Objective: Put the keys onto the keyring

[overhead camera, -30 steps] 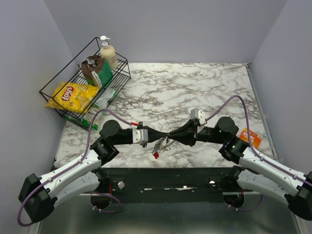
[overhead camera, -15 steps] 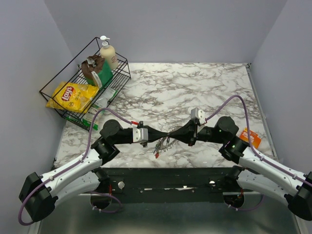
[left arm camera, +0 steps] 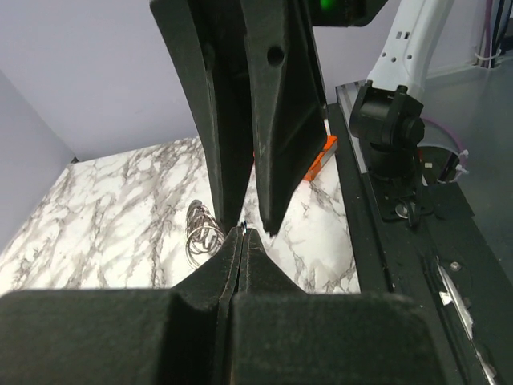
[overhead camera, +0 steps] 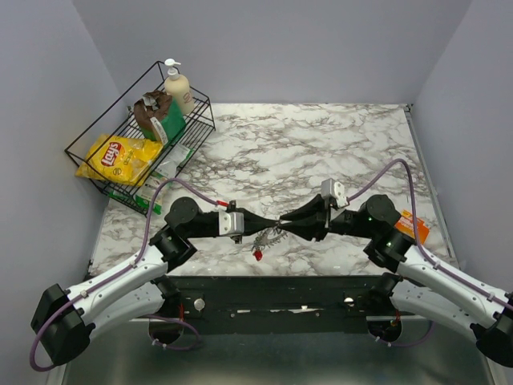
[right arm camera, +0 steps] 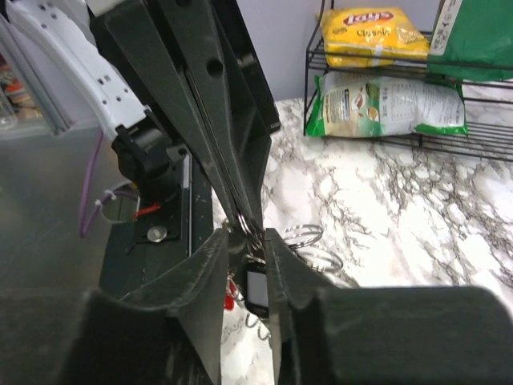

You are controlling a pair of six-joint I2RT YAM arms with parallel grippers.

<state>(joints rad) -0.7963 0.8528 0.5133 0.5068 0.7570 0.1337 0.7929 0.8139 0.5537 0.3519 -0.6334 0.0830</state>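
Observation:
The keyring (overhead camera: pixel 268 238), a cluster of thin silvery loops, hangs well above the marble near the front edge. A red key (overhead camera: pixel 257 255) dangles below it. My left gripper (overhead camera: pixel 275 223) is shut on a loop of the keyring; in the left wrist view (left arm camera: pixel 243 231) the wire shows at its tips, with more loops (left arm camera: pixel 202 233) below. My right gripper (overhead camera: pixel 284 222) faces it tip to tip. In the right wrist view (right arm camera: pixel 244 234) its jaws stand a little apart around a loop (right arm camera: pixel 255 227), with a black key (right arm camera: pixel 256 290) and the red key (right arm camera: pixel 233 293) hanging between them.
A black wire basket (overhead camera: pixel 88 152) at the back left holds a yellow chip bag (overhead camera: pixel 120 156), a green bag and a soap bottle (overhead camera: pixel 178 84). A flat orange piece (overhead camera: pixel 413 226) lies at the right by the right arm. The table's front edge is well below the grippers.
The right gripper has opened a little and still meets the left gripper's tips. The left arm and the hanging keyring have barely moved.

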